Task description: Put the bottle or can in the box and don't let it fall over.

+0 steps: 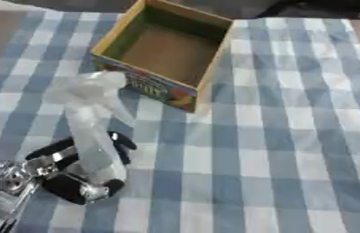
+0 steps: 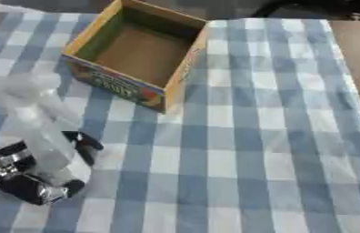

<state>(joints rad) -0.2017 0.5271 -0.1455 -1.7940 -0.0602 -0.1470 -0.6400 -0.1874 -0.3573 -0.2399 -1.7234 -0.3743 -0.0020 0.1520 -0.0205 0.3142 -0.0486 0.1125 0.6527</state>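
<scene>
Bottle (image 1: pixel 94 132): clear plastic, pale and blurred, its top end toward the box. It sits inside the left robot hand (image 1: pixel 76 170), low on the near-left of the tabletop (image 1: pixel 294 136), which carries a blue-and-white check cloth. Whether its base rests on the cloth or is just off it, cannot tell.

Left robot hand: black fingers (image 1: pixel 123 142) curl round the lower part of the bottle on one side, with dark digits wrapping it low on the other. Grasping the bottle. Silver wrist joint shows behind the hand at the lower-left corner.

Right robot hand: appears in neither eye view.

Box (image 1: pixel 207 54): open-topped cardboard, yellow rim, printed coloured front panel, inside bare. It stands beyond the robot hand and slightly to its right, well apart from the palm; the bottle's upper end appears near the box's near wall, contact not discernible.

Progress, as judged: grasp made; placement not yet done, since the box holds nothing. Left to do: lift the bottle clear of the near wall, carry it forward over the opening, lower it base-first onto the box floor, let go with it standing. Tall narrow bottle, so tipping on release looks the main risk.
</scene>
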